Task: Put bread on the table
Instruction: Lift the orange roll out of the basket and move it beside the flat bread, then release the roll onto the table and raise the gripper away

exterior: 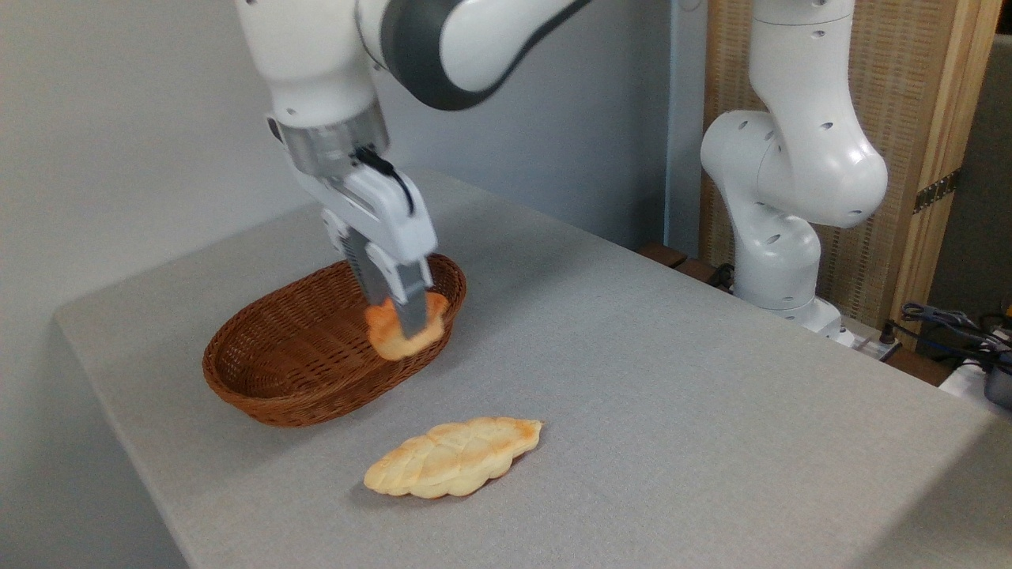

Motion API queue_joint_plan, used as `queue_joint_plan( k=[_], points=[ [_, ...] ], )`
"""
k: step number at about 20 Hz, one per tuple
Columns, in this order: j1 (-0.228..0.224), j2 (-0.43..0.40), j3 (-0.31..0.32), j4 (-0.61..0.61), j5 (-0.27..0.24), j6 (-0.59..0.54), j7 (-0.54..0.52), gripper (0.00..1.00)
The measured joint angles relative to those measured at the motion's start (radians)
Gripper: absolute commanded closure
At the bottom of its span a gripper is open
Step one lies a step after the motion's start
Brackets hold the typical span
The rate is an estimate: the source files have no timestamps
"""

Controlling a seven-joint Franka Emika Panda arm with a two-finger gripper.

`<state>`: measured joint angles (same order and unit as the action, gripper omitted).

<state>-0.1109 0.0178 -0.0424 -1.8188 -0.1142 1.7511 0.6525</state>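
Grey table with a basket and a loaf

A large table (672,395) covered in a light grey, fabric-like surface is seen, with a rounded corner at the left and its far edge set against a pale wall. A brown oval wicker basket (292,371) is placed directly on it, towards the left and back of the top. A long, flat, pale leaf-shaped loaf (452,458), browned at its right tip, is laid on the cloth just in front of the basket and a little to its right, apart from it. The white base of the robot arm (779,284) is seen at the table's far right edge.
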Motion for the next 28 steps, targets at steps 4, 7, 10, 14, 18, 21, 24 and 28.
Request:
queue_joint_plan(
  k=[4,7,10,14,18,21,24,28],
  points=[
    [0.001,-0.037,0.055,-0.122,0.025,-0.001,0.087,0.21],
    [0.0,-0.045,0.058,-0.177,0.032,0.0,0.114,0.09],
    [-0.001,-0.046,0.058,-0.193,0.034,0.001,0.117,0.01],
    [-0.001,-0.044,0.058,-0.198,0.035,0.006,0.118,0.0],
    [-0.001,-0.044,0.058,-0.198,0.035,0.034,0.118,0.0],
    [-0.002,-0.044,0.058,-0.199,0.035,0.045,0.119,0.0],
    [-0.002,-0.044,0.058,-0.198,0.035,0.059,0.119,0.0],
    [-0.002,-0.045,0.058,-0.195,0.035,0.09,0.119,0.0]
  ],
)
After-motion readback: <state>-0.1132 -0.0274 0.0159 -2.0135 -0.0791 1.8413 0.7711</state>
